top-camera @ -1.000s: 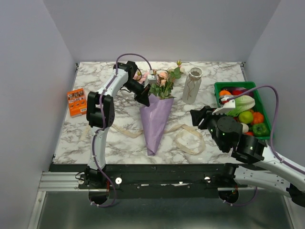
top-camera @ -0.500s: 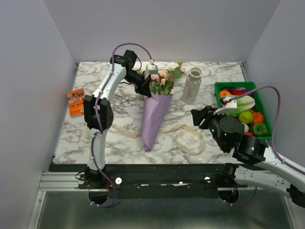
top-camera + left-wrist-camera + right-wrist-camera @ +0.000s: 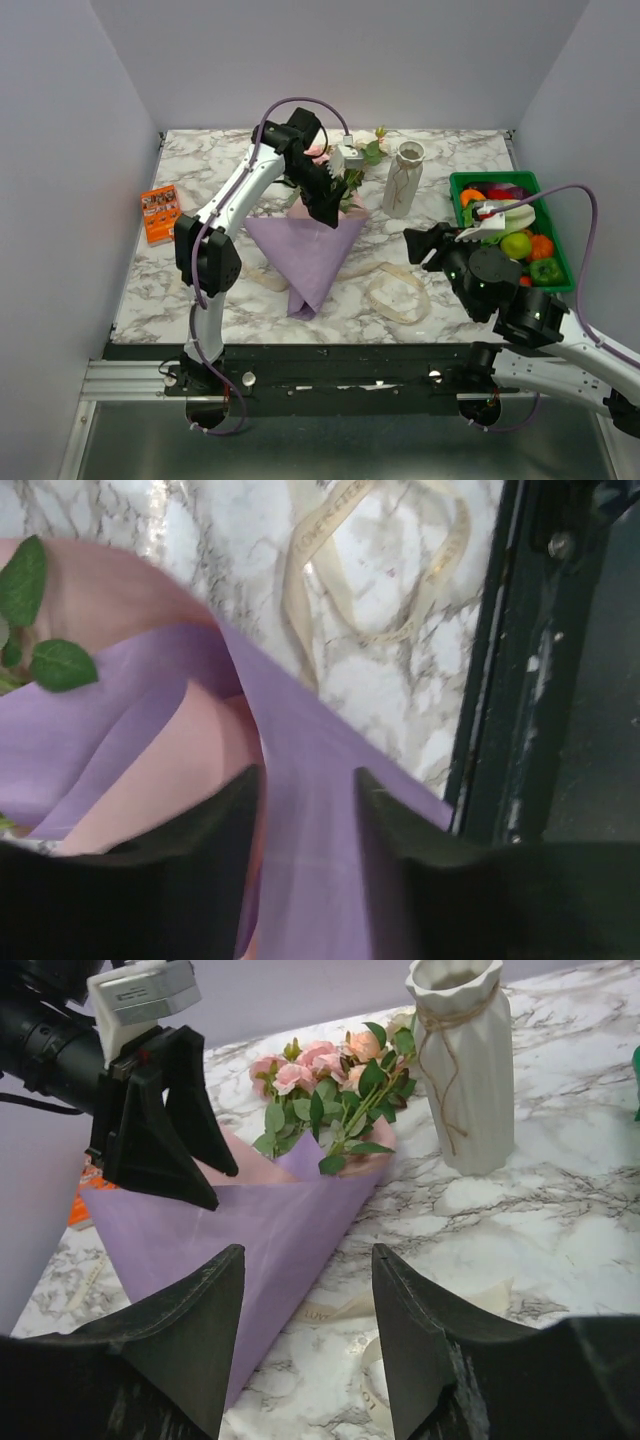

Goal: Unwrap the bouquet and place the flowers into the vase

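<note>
While I watch from the overhead camera, the furthest thing left of the vase [image 3: 403, 180] is an orange box [image 3: 160, 213], lying flat near the table [image 3: 200, 290] edge and well apart from it. Closer to the vase, on its left, my left gripper [image 3: 305, 780] hangs over the top edge of the bouquet [image 3: 305, 255]. Its 2 fingers stand apart, and in the left wrist view the purple sheet shows plainly in the gap between them, so I read this pincer as unclamped and holding nothing. The paper cone lies just left of the vase and nearer the arm bases, spread wide, purple outside and pink inside, its tip pointing away from the vase toward the near edge. The flowers [image 3: 330, 1070] rest in the cone's mouth, pink and peach heads with green leaves, near the vase's left side and apart from it. The vase itself stands upright at the far side of the marble top, cream with thin dark lines. A beige ribbon [image 3: 395, 290] loops on the table in front of the vase, 1 end running off under the cone. My right gripper [image 3: 308, 1260] hovers in front and to the right of the vase, fingers spread with nothing between them. Right of the vase sits a green crate [image 3: 495, 178] of vegetables.
</note>
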`<control>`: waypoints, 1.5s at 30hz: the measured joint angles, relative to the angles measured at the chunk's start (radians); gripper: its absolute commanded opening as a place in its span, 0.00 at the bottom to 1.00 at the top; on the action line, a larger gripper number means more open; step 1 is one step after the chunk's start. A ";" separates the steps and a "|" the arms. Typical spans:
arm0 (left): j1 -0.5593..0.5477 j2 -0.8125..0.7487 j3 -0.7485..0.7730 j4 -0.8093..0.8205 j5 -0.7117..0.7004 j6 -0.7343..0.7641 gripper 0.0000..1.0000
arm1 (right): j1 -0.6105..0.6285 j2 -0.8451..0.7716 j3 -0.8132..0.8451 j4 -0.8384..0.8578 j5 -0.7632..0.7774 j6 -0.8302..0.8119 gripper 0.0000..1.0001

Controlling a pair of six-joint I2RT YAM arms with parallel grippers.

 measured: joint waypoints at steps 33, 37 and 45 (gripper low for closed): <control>-0.055 -0.202 -0.347 0.525 -0.575 -0.323 0.99 | -0.005 -0.093 -0.043 0.012 0.027 -0.031 0.81; -0.047 -0.225 -0.294 0.509 -0.566 -0.341 0.99 | -0.005 -0.047 -0.046 0.007 0.027 -0.026 0.82; -0.042 -0.242 -0.162 0.403 -0.580 -0.362 0.99 | -0.010 0.248 -0.052 -0.093 0.001 0.185 0.80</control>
